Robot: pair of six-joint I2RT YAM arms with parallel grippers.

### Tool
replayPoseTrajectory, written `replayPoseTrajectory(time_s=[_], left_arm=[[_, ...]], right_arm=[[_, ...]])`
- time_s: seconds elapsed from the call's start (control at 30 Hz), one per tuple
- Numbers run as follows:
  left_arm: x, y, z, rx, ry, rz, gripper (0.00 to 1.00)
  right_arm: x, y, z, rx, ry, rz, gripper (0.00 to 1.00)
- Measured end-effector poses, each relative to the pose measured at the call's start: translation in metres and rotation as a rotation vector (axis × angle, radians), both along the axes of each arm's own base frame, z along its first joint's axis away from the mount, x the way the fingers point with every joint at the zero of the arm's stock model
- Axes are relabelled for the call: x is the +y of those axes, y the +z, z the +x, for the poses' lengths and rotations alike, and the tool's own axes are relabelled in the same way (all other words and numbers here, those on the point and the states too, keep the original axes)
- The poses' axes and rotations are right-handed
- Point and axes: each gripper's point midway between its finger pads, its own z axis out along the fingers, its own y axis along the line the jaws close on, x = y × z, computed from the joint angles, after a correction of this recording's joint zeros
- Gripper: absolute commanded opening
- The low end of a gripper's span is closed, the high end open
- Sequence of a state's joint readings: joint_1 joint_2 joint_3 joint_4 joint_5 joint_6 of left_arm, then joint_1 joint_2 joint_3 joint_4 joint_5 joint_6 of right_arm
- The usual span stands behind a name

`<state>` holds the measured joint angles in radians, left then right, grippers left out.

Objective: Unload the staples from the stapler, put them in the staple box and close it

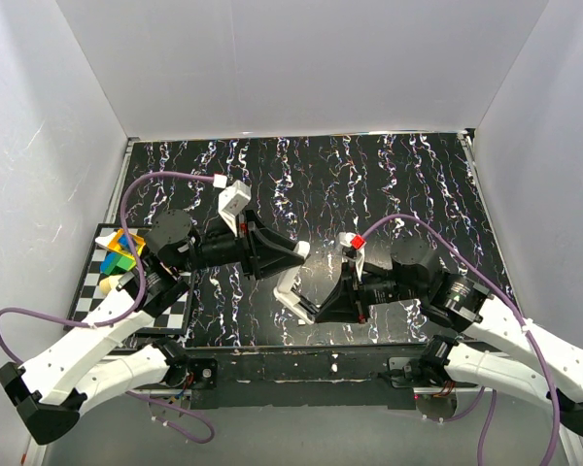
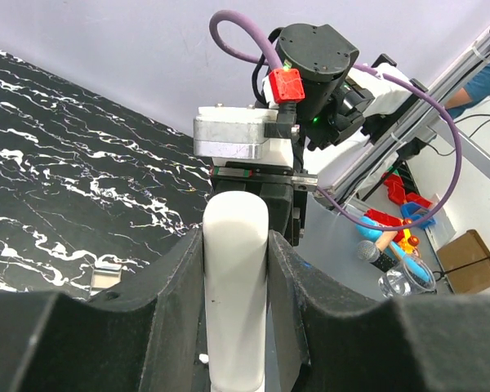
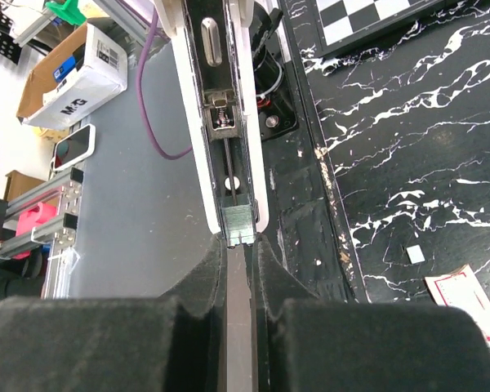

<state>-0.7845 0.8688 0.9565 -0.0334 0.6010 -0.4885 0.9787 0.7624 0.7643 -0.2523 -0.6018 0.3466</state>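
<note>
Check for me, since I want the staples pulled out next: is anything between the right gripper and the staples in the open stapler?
Nothing visible. The staples sit exposed at the near end of the open stapler channel, just beyond the right gripper, which is shut on a thin grey strip.

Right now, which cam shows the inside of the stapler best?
Right wrist: looks straight down the open channel of the stapler, close up. Top external shows it small, interior unclear; left wrist shows only its white outside.
</note>
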Motion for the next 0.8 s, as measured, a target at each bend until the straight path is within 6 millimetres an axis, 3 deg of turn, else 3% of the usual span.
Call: replayPoseTrajectory(time_s=[0.23, 0.37, 0.8], left_arm=[[-0.001, 0.001, 0.003, -0.001, 0.01, -0.005, 0.0], [0.003, 0.006, 0.018, -0.036, 0.083, -0.019, 0.0], [0.008, 0.0, 0.025, -0.064, 0.137, -0.015, 0.0]], right_arm=[[-0.005, 0.0, 0.003, 0.009, -0.036, -0.038, 0.01], [-0.011, 0.003, -0.001, 0.014, -0.043, -0.07, 0.01], [-0.021, 0.031, 0.02, -0.058, -0.178, -0.109, 0.01]])
